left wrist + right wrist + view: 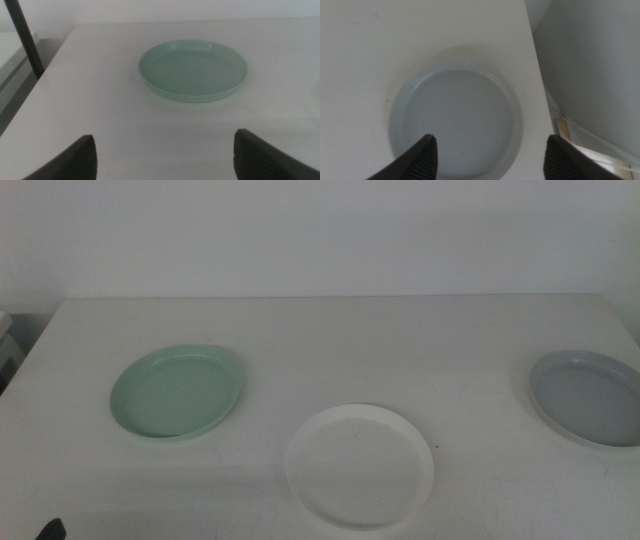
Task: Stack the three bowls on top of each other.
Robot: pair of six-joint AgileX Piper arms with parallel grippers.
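Note:
Three shallow bowls lie apart on the white table. The mint green bowl is at the left, the white bowl at the front middle, and the pale grey-blue bowl at the right edge. My left gripper is open and empty, low over the table, short of the green bowl. Only a dark tip of it shows in the middle view. My right gripper is open and empty, above the grey-blue bowl. It is out of the middle view.
The table's right edge runs close beside the grey-blue bowl, with a drop beyond it. A dark pole stands off the table's left side. A white wall rises behind the table.

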